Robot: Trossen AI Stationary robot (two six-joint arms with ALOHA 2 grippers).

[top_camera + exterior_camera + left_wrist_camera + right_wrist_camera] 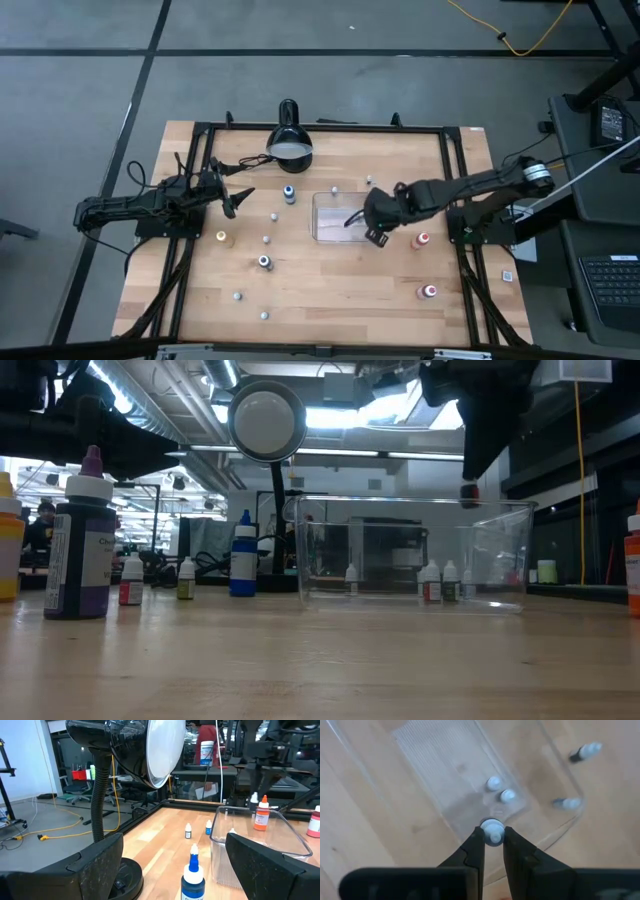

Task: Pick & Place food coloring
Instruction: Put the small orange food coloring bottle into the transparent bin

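Observation:
My right gripper (pixel 373 222) hangs over the right end of the clear tray (pixel 328 216), shut on one tiny pale-capped food coloring bottle (pixel 493 830). Two more tiny bottles (pixel 500 789) stand on the tray's floor below it. Larger bottles stand on the table: blue-topped (pixel 289 193), orange (pixel 222 237), dark (pixel 264 262), two red (pixel 423 240). Small pale ones (pixel 266 238) are scattered about. My left gripper (pixel 238 198) is open near the table's left side, level, facing the blue-topped bottle (pixel 192 876) without touching it. My right gripper pinches the tiny bottle by its pale cap (pixel 493 826) between its two fingertips (pixel 476 840), coming from above and pointing down. The bottle is lifted clear; in the low view it hangs upright (pixel 468 491) below the fingers, just above the tray's rim.
The black dome lamp (pixel 289 145) stands at the far edge, between the two arms. A black frame (pixel 440 130) runs around the wooden table. Two small bottles (pixel 585 751) stand on the table just outside the tray. Bare wood lies toward the near edge.

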